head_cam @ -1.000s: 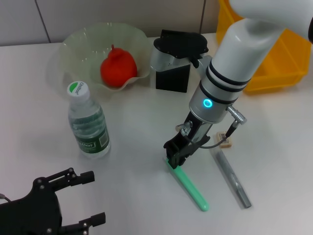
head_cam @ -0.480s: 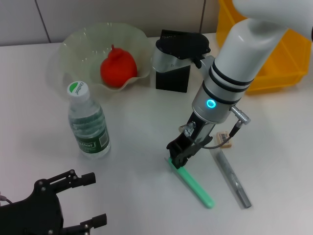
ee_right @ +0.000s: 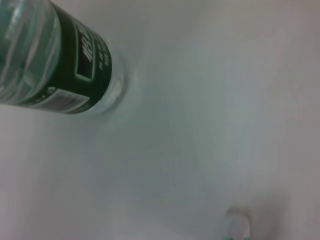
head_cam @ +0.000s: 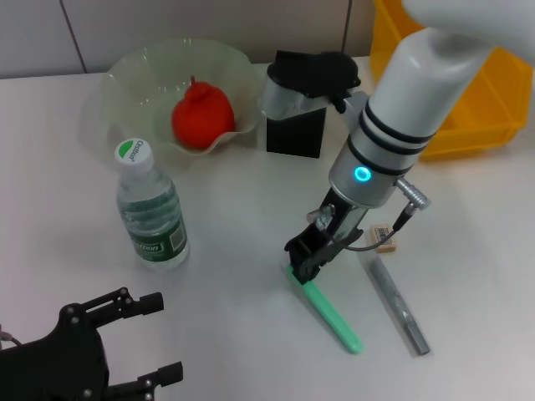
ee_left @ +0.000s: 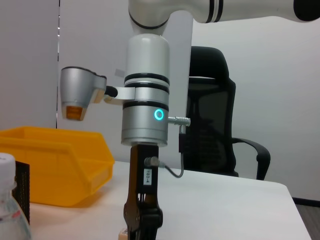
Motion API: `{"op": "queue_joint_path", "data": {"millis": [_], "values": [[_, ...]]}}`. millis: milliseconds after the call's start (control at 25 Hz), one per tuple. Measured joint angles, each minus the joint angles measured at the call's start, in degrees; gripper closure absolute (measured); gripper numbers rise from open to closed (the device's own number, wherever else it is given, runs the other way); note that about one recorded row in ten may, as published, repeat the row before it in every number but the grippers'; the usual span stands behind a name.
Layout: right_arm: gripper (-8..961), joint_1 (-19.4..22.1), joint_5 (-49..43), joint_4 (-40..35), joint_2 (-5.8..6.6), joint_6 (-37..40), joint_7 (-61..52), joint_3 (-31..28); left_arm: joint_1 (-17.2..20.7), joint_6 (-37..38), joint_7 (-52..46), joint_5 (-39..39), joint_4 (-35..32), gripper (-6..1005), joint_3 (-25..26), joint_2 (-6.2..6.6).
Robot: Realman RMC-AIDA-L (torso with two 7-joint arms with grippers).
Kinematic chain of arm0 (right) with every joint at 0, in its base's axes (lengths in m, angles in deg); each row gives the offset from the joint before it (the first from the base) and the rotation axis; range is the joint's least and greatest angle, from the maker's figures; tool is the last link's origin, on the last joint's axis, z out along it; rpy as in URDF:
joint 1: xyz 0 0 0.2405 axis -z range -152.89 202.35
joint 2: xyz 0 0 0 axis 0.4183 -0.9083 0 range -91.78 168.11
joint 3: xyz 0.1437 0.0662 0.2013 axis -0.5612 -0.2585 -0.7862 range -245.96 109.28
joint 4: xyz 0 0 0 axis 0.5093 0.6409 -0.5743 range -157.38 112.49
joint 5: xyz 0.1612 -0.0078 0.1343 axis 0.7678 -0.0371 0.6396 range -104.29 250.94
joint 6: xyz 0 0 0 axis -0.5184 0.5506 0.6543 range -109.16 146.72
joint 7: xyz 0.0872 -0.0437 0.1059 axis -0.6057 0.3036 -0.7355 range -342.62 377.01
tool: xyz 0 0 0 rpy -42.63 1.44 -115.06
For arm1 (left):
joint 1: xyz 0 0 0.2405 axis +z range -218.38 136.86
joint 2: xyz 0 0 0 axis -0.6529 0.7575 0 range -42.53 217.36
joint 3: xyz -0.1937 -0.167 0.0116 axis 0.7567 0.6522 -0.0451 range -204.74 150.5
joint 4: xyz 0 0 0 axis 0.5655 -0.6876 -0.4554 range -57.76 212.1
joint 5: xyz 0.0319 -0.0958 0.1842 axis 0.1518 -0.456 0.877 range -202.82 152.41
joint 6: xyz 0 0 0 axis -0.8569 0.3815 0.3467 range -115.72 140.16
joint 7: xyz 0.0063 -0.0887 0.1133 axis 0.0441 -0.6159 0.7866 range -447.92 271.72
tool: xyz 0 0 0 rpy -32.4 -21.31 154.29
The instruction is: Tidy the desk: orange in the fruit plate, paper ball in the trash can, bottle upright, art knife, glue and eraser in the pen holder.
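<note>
Since a second ago the green stick has swung slightly on the desk, its far end shifting while the right gripper stays pinched on its upper end. Taking the bottle as landmark: it stands upright on the white table, with the left gripper parked nearer the robot than it, fingers spread wide. Behind the bottle sits the fruit plate holding the orange. Right of the bottle, past the plate, is the pen holder; further right lie the eraser and a grey art knife, with the trash can farthest right.
</note>
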Motion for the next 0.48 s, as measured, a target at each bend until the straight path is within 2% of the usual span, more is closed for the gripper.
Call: {"op": "queue_joint_path", "data": {"millis": [120,160,200,360,480], "values": [[890,3.27,-0.11,-6.67,0.32,2.56,-0.04,-0.78,-0.01,-0.07,0.00,0.00,0.00,215,0.12,0.00],[888,5.35,-0.56,-10.99,0.54,4.51,-0.23,-1.99,-0.01,-0.07,0.00,0.00,0.00,215,0.19,0.00],[886,5.35,-0.56,-10.99,0.54,4.51,-0.23,-1.99,-0.01,-0.08,0.00,0.00,0.00,215,0.25,0.00],[878,9.81,-5.42,-21.67,0.55,10.61,-0.30,-7.93,-0.06,-0.38,0.00,-0.01,0.01,215,0.29,0.00],[871,11.49,-6.01,-26.07,0.67,12.41,-0.29,-9.65,-0.21,-0.75,-0.10,-0.06,0.06,215,0.29,0.00]]}}
